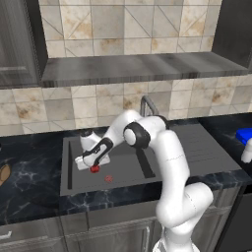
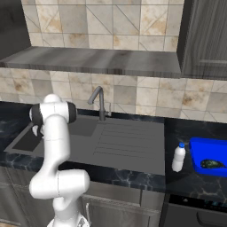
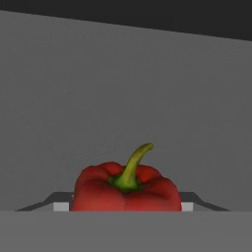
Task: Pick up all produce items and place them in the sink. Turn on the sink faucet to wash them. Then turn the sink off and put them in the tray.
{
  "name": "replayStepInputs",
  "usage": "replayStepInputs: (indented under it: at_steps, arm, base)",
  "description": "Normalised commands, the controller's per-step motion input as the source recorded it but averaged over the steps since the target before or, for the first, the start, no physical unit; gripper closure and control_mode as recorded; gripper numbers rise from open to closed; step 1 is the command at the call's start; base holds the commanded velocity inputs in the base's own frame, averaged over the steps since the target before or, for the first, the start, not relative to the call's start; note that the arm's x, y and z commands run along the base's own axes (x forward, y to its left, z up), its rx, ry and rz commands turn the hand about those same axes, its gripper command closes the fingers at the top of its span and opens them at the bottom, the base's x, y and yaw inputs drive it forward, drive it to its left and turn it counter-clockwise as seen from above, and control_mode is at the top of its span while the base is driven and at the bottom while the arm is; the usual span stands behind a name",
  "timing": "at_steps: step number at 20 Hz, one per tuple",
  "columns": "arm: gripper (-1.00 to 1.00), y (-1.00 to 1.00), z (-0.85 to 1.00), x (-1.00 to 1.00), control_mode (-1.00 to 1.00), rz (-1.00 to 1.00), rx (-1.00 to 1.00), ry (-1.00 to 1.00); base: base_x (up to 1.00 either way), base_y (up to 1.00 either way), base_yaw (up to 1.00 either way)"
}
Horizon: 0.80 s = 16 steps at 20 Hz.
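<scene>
Flanking red pepper (image 3: pixel 126 189): end effector (image 1: pixel 92 166) tips

A dark marbled table (image 1: pixel 29 189) runs below a tiled wall, with the dark grey sink (image 2: pixel 128 146) set into it, its ribbed drainboard toward 3 o'clock. A red pepper (image 1: pixel 94 169) sits in the basin near a small red drain mark (image 1: pixel 109 178). At the right base view's 4 o'clock, a white bottle (image 2: pixel 178 157) stands upright just beside a blue tray (image 2: pixel 197 153) holding a dark green item (image 2: pixel 213 164). A tan oblong item (image 1: pixel 4 174) lies at the left base view's 9 o'clock edge.
</scene>
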Motion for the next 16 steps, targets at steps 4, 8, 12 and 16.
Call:
replayStepInputs:
  at_steps: [4, 8, 12, 16]
  arm:
    - [1.0, -0.08, 0.6, -0.31, -1.0, 0.0, 0.04, -0.1]
    - [1.0, -0.1, 0.67, -0.23, -1.0, 0.0, 0.03, -0.12]
    - [1.0, -0.16, 0.7, -0.23, -1.0, 0.0, 0.04, -0.12]
    - [1.0, -0.17, 0.74, -0.28, -1.0, 0.0, 0.03, -0.13]
  base:
    - [0.0, 0.0, 0.0]
    - [0.0, 0.0, 0.0]
    - [0.0, 0.0, 0.0]
    - [0.0, 0.0, 0.0]
